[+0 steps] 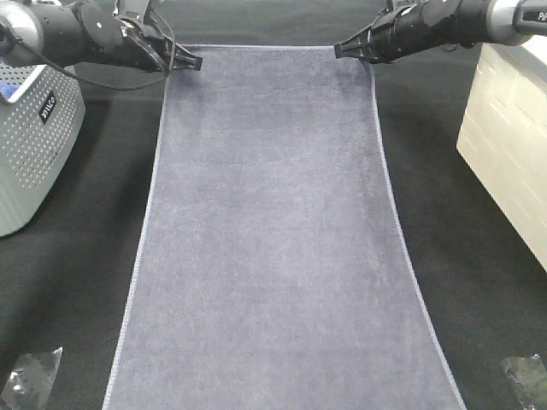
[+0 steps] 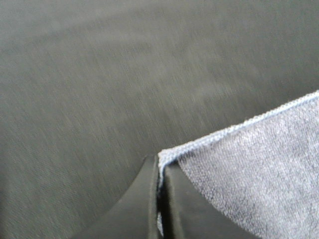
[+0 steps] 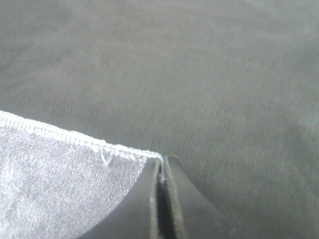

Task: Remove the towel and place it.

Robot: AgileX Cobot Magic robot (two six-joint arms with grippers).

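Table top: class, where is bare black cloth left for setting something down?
Bare strips run between the towel and the basket on the left, and between towel and white box on the right. The middle is covered.

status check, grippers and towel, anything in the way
Left gripper shut on towel corner, right gripper shut on the other. Towel stretched flat between them. Basket and white box off to the sides, clear.

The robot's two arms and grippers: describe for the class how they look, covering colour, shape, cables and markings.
Both arms are glossy black tubes with silver-grey sections. The left gripper and right gripper are black and taper to narrow points. A thin black cable loops beneath the left arm. Dark lettering, cut off, marks the right arm.
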